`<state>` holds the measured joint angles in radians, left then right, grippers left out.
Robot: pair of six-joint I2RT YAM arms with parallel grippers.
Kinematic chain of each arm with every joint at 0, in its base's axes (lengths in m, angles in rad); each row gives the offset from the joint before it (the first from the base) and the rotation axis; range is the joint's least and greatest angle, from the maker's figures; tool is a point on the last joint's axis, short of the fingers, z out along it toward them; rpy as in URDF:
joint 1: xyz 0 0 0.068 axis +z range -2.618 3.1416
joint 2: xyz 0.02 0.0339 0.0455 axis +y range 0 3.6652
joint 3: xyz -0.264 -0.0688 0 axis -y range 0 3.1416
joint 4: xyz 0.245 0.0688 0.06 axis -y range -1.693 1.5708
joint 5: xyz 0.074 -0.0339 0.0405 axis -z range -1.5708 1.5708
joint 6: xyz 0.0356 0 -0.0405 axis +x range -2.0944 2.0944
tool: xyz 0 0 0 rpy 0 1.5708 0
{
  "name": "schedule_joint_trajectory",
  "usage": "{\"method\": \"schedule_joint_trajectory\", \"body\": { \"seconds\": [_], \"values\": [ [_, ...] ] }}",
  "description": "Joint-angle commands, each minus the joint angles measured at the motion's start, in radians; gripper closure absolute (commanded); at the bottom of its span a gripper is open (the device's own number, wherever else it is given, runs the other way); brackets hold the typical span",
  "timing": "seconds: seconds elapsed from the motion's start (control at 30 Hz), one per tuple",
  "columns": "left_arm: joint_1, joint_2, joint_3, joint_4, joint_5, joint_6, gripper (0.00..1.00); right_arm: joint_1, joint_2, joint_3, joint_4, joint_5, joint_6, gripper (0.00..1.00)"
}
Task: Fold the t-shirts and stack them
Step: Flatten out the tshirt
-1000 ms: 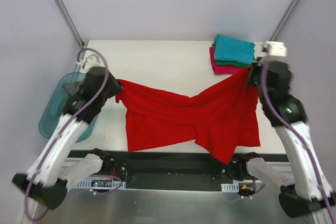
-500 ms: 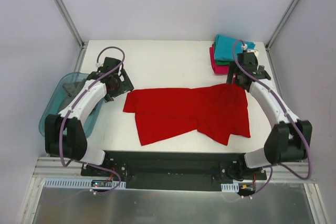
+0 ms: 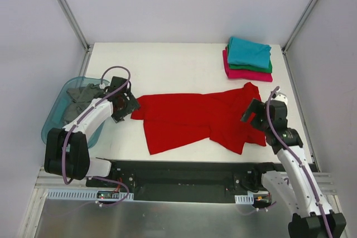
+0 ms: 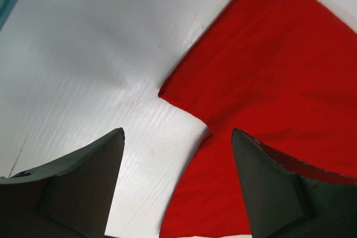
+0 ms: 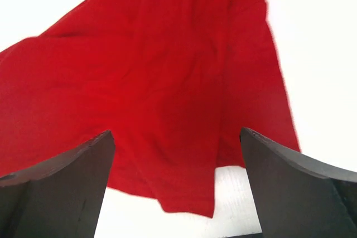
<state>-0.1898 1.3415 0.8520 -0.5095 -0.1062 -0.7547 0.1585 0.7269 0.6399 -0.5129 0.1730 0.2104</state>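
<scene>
The large red t-shirt (image 3: 195, 118) lies rumpled and loosely doubled over across the middle of the white table (image 3: 173, 65). My left gripper (image 3: 127, 106) hovers open at the shirt's left edge, its jaws straddling a cloth corner (image 4: 184, 96) and gripping nothing. My right gripper (image 3: 252, 116) stands open over the shirt's right part, above its near hem (image 5: 189, 193), nothing between the fingers. A folded stack sits at the far right corner: teal t-shirt (image 3: 248, 53) on top, green (image 3: 254, 68) below it, magenta-pink (image 3: 237, 73) at the bottom.
A translucent blue tub (image 3: 53, 129) hangs off the table's left edge with dark grey cloth (image 3: 81, 94) inside, close behind my left arm. Metal frame posts rise at the far corners. The black rail runs along the near edge.
Both grippers have opened and let go of the red t-shirt, which dropped from a stretched hold onto the table. The right arm has pulled back toward the near right; the left has lowered beside the shirt.
</scene>
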Motion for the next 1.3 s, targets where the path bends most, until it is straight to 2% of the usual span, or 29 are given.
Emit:
{"method": "schedule_joint_trajectory", "body": {
  "seconds": [0.0,0.13,0.33,0.47,0.8,0.9,0.93,1.1,1.2,1.27],
  "values": [
    [0.000,0.048,0.008,0.058,-0.081,-0.090,0.27,-0.004,-0.108,-0.040,-0.008,-0.150,0.061,0.04],
    [0.000,0.131,0.028,0.063,-0.081,-0.123,0.34,-0.002,-0.193,-0.066,-0.056,-0.207,0.083,0.04],
    [-0.002,0.215,0.045,0.080,-0.059,-0.146,0.44,-0.004,-0.276,-0.088,-0.114,-0.191,0.107,0.04],
    [-0.002,0.249,0.044,0.085,-0.067,-0.143,0.49,-0.004,-0.299,-0.105,-0.125,-0.201,0.124,0.04],
    [-0.002,0.294,0.032,0.149,0.014,-0.120,0.64,-0.004,-0.311,-0.138,-0.147,-0.193,0.138,0.04],
    [-0.002,0.306,0.041,0.158,0.028,-0.104,0.82,-0.004,-0.307,-0.141,-0.150,-0.184,0.130,0.04],
    [-0.002,0.306,0.042,0.160,0.028,-0.101,1.00,-0.004,-0.302,-0.141,-0.148,-0.179,0.126,0.04],
    [-0.002,0.256,0.033,0.178,0.017,-0.049,1.00,-0.004,-0.302,-0.126,-0.156,-0.083,0.107,0.04],
    [-0.002,0.167,-0.008,0.219,0.020,-0.031,1.00,-0.004,-0.296,-0.132,-0.159,-0.116,0.128,0.04],
    [-0.002,0.090,-0.031,0.229,0.014,-0.017,1.00,-0.004,-0.279,-0.132,-0.217,-0.162,0.219,0.04]
  ]
}}
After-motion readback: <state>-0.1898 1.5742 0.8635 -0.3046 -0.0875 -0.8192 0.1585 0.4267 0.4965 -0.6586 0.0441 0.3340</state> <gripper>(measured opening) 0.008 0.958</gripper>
